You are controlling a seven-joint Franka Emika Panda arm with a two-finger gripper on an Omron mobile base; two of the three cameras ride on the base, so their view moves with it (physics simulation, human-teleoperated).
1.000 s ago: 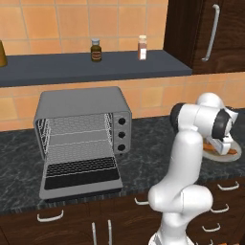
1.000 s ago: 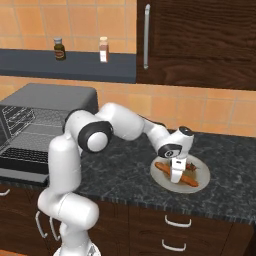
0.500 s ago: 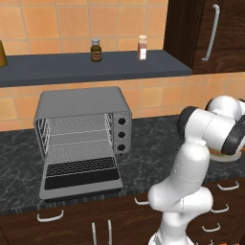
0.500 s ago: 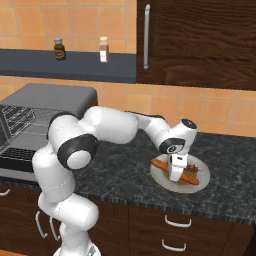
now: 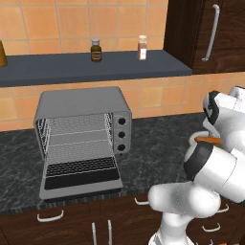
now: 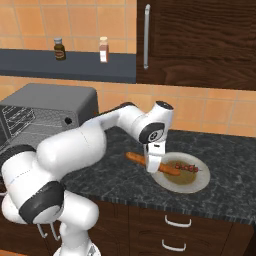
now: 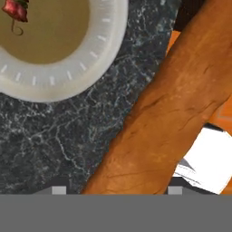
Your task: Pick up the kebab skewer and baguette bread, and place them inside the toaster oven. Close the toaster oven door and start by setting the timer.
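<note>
Even, soft rendered light fills all three views, bright on the orange wall tiles (image 5: 143, 95) and the robot's white glossy arm (image 6: 75, 150), with no hard glare. Faint shadow lies inside the boxy grey metal toaster oven (image 5: 81, 129). The hand view is coarse, the long orange-brown baguette (image 7: 167, 113) looking blurry up close.

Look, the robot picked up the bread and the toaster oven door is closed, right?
Not quite. The gripper does hold the baguette bread, but the toaster oven door is open, folded down in front of the toaster oven. The left base view shows it.
</note>
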